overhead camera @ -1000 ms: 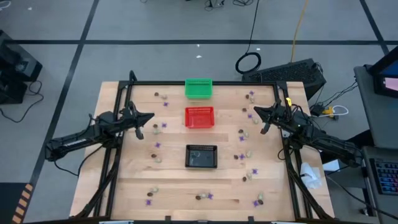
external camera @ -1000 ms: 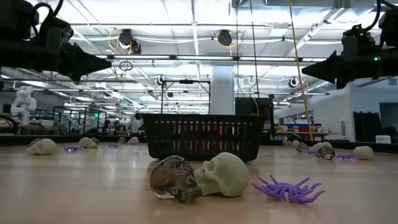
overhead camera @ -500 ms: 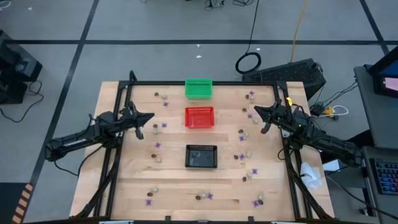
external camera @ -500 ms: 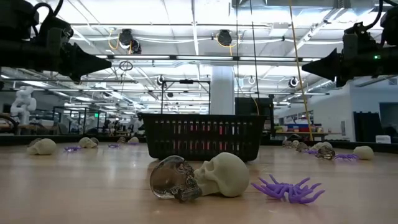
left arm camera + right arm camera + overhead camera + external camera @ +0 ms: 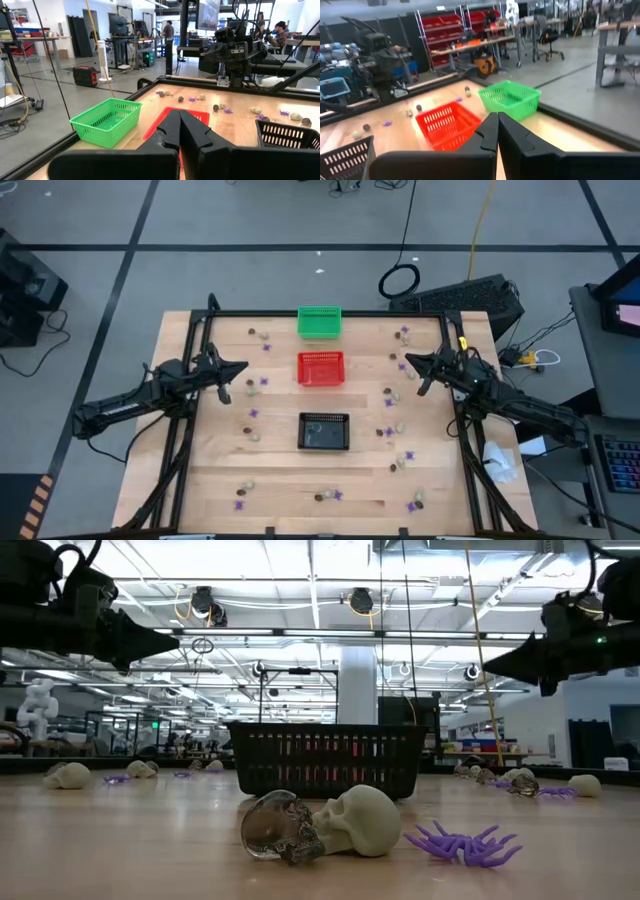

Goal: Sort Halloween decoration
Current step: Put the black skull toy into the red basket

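We read the sort as not started. The table [image 5: 215, 470] holds three mesh baskets down its middle: green basket [image 5: 319, 321] at the far edge, red basket [image 5: 321, 367] next, black basket [image 5: 325, 431] nearest. From above, all three look empty, though the mesh could hide something tiny, so we can't be sure.

Both arms hang above the wood at mid-table, one on each side. Left gripper [image 5: 243, 366] is clenched on nothing, tip pointing at the red basket. Right gripper [image 5: 406, 360] is likewise pinched closed and empty, on the opposite side.

The Halloween decoration [image 5: 399, 427] lies loose all over: a scatter beside the right arm, a few pieces on the left, a row along the near edge. Up close we see a cream skull [image 5: 361, 821] touching a clear-brown skull [image 5: 280, 827], with a purple spider [image 5: 466, 844] just beside. Everything is left to do.

No brand, label or readable writing anywhere.
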### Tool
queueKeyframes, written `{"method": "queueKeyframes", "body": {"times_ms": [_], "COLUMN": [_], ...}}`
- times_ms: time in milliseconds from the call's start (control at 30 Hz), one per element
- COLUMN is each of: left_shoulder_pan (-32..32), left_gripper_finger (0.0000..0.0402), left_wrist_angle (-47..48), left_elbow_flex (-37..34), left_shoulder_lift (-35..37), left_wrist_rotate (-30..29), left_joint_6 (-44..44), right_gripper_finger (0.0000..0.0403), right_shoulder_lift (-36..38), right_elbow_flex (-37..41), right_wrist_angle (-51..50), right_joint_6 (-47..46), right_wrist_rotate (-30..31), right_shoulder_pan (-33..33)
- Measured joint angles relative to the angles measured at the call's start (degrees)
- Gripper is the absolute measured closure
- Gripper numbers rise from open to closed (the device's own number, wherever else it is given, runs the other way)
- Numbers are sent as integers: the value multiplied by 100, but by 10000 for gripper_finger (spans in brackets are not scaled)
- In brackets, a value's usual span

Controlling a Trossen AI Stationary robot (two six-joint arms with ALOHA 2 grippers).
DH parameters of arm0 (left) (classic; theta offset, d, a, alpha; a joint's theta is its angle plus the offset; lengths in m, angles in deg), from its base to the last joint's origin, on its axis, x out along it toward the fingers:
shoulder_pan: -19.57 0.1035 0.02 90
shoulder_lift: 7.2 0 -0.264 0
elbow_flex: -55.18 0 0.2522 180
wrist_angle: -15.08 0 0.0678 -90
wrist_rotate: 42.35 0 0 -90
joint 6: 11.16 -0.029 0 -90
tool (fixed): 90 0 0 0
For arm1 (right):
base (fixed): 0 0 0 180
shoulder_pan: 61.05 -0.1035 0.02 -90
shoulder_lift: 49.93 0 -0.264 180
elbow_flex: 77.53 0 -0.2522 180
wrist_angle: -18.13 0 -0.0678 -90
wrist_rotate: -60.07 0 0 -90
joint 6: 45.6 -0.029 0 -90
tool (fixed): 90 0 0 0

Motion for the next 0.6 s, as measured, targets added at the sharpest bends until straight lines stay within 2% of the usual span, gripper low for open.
{"method": "queueKeyframes", "body": {"times_ms": [300,467,600], "left_shoulder_pan": [0,0,0], "left_gripper_finger": [402,402,402], "left_wrist_angle": [2,0,0], "left_elbow_flex": [-2,0,-1], "left_shoulder_lift": [0,0,-1], "left_wrist_rotate": [2,0,2], "left_joint_6": [2,0,2], "right_gripper_finger": [403,403,403], "right_shoulder_lift": [-1366,-2357,-3168], "right_elbow_flex": [-718,-1280,-1772], "right_wrist_angle": [-108,-543,-825], "right_joint_6": [-285,-295,-469], "right_wrist_rotate": [251,701,721], "right_shoulder_pan": [-130,-122,-122]}}
